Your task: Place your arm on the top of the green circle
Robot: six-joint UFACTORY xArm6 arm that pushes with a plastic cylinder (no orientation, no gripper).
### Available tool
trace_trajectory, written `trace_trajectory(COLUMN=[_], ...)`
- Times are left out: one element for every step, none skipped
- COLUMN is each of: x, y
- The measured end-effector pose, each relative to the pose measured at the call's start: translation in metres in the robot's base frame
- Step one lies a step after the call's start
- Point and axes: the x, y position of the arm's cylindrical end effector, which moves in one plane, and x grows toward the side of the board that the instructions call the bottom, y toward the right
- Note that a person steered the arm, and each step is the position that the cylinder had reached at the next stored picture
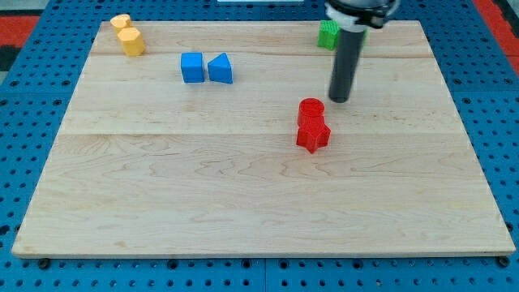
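My tip (pixel 340 99) rests on the wooden board, at the lower end of the dark rod (pixel 346 65). A green block (pixel 328 35) sits near the view's top edge, partly hidden behind the rod, so its shape is unclear. The tip is below that green block and just up and right of a red cylinder (pixel 310 109). A red star-shaped block (pixel 313 135) touches the cylinder from below.
A blue cube (pixel 192 67) and a blue triangle (pixel 220 69) sit side by side at upper left. Two yellow blocks (pixel 127 34) lie at the top left corner. The wooden board (pixel 243 186) lies on a blue perforated table.
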Motion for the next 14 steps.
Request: trace_trajectory(x=[-0.001, -0.001, -0.001, -0.001, -0.001, -0.001, -0.031, -0.087, -0.126, -0.169, -0.183, -0.183, -0.183, -0.183], y=[0.030, 0.030, 0.031, 0.043, 0.057, 0.071, 0.105, 0.154, 0.168, 0.168, 0.168, 0.135, 0.105, 0.062])
